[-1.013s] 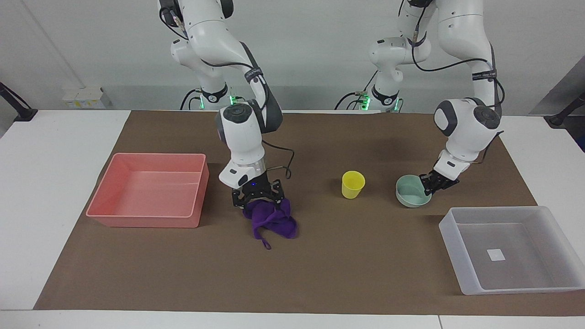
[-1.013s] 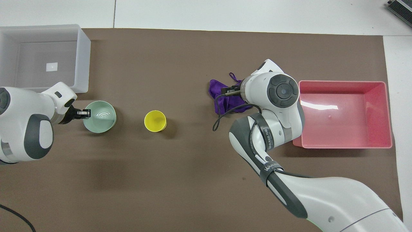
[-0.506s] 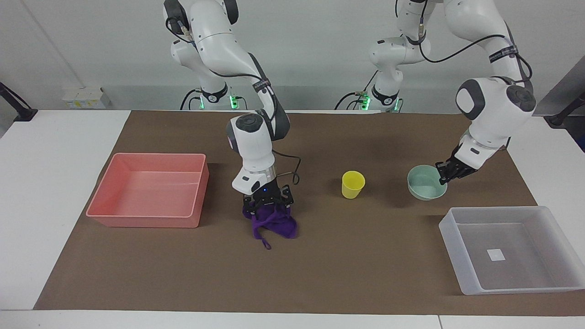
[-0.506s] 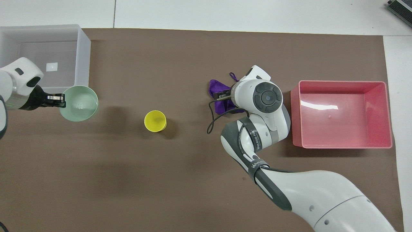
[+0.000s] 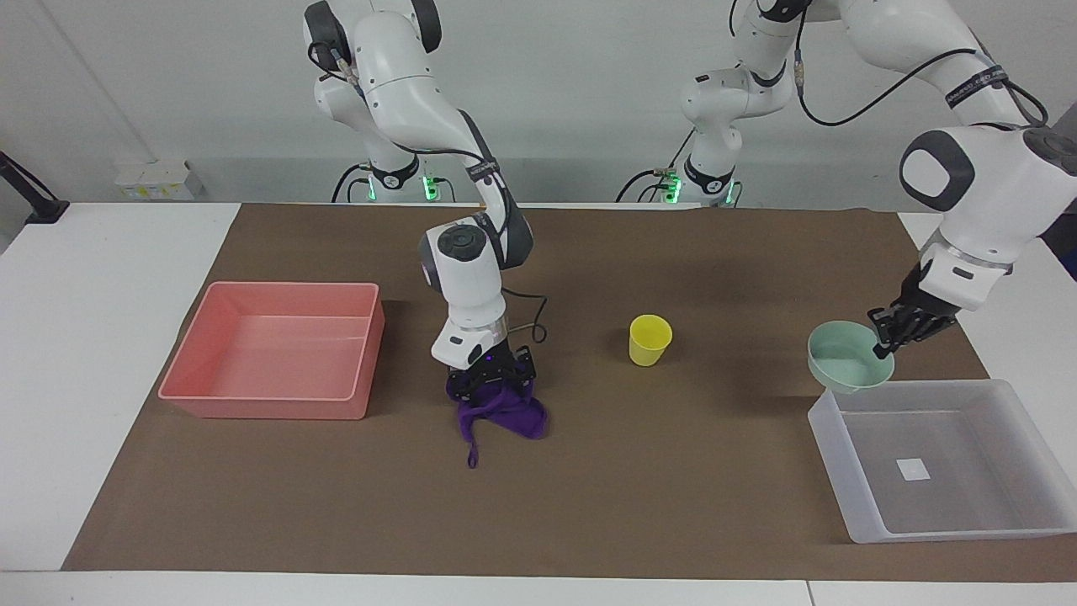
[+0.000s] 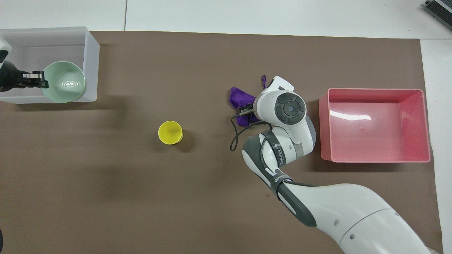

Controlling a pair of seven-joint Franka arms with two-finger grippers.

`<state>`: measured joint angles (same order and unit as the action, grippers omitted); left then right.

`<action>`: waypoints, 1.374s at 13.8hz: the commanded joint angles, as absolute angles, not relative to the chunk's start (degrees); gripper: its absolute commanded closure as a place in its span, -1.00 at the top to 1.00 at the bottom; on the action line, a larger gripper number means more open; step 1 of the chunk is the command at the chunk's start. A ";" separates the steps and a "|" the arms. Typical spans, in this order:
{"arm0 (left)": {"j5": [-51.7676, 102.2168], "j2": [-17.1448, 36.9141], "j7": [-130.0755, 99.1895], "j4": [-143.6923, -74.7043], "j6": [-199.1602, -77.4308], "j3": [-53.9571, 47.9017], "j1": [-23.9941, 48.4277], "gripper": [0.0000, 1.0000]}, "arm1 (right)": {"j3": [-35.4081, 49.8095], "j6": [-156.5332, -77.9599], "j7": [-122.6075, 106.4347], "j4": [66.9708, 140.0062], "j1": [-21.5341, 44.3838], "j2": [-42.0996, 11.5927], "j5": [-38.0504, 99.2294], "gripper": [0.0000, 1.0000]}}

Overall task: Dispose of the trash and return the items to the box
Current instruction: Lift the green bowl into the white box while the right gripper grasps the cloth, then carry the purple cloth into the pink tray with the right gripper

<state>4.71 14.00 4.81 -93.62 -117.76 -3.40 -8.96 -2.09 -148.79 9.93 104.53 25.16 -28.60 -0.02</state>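
Note:
My left gripper (image 5: 882, 341) is shut on the rim of the mint-green bowl (image 5: 848, 367) and holds it tilted in the air over the box's edge nearest the robots; the bowl also shows in the overhead view (image 6: 64, 86). The frosted-white box (image 5: 968, 497) holds only its white sticker. My right gripper (image 5: 491, 380) points straight down, still open but closing on the bunched purple cloth (image 5: 509, 414), which still touches the mat, its loop trailing. In the overhead view the wrist hides most of the cloth (image 6: 239, 100). The yellow cup (image 5: 649, 340) stands upright mid-table.
The pink tray (image 5: 269, 406) sits toward the right arm's end of the table, beside the cloth, with nothing in it. A brown mat (image 5: 589, 505) covers the table. A black cable loops from the right wrist.
My left gripper has lifted the bowl off the mat and carried it over the box's edge. My right gripper has come down over the cloth and begun to close; its loop has shifted.

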 commanded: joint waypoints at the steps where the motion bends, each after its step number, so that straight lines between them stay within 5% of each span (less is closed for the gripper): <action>1: 4.75 23.44 5.10 -79.85 -114.00 -3.87 -10.71 -1.00 | -2.11 -149.68 8.88 106.34 25.05 -27.95 -0.53 -0.93; 4: 4.31 34.06 4.92 -66.23 -111.28 -3.34 -11.34 -1.00 | -2.11 -149.42 9.40 106.97 24.96 -27.77 -0.53 -1.00; 8: 3.34 43.83 5.01 -56.45 -111.80 -2.63 -13.88 -1.00 | -2.20 -145.57 15.72 105.56 25.14 -26.20 -0.53 -1.00; 19: 3.60 46.23 4.83 -62.05 -117.16 -2.64 -15.03 -1.00 | -2.90 -123.86 17.84 103.89 21.10 -7.93 -0.53 -1.00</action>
<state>4.02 46.23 4.84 -60.41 -115.27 -2.43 -14.67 -3.37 -126.56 16.71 102.76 22.67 -11.60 -0.06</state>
